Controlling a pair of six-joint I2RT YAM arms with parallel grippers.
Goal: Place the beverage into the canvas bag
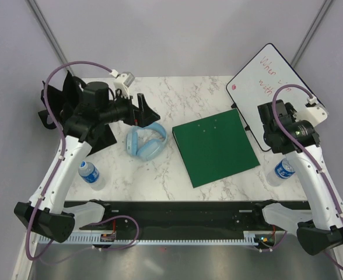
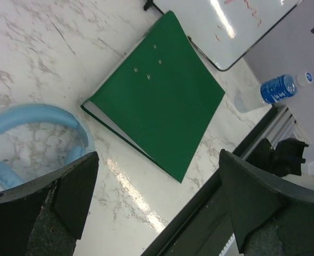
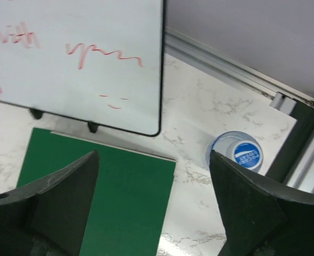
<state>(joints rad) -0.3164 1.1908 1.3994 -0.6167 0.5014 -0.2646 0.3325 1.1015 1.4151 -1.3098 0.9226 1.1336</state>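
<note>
Left gripper [image 2: 158, 160]: fingers [image 2: 66, 202] fill the wrist view, spread wide, nothing between them. It points out over the table [image 1: 177, 93] toward the green binder [image 2: 162, 101].
Right gripper [image 3: 154, 157]: jaws also spread and empty, hanging above the near corner of the whiteboard [image 3: 77, 58].
Beverage, right bottle [image 3: 241, 152]: upright at the right table edge, just beside the right arm. Seen almost cap-down: clear plastic, blue label, white lettering.
Beverage, left bottle [image 1: 90, 173]: same kind, clear with a blue label, near the front left edge, partly against the left arm's link.
Which one is meant: cannot tell.
Canvas bag [image 1: 63, 99]: black, slumped at the far left corner, largely behind the left arm. Its mouth is not readable from above.
Clutter: pale blue headphones [image 1: 147, 142] between the bag and the binder.
Step in hand (judgement): reaching for a bottle; no grasp made yet, task barely begun.
Doing it well:
- Left bottle looks the shorter carry, being close to the bag.
- Close across the body below the shoulder, not on the cap.
- Squeeze lightly, as thin plastic may dent or slip.
- Bag is floppy, so find the opening first; the free gripper could hold an edge apart.
</note>
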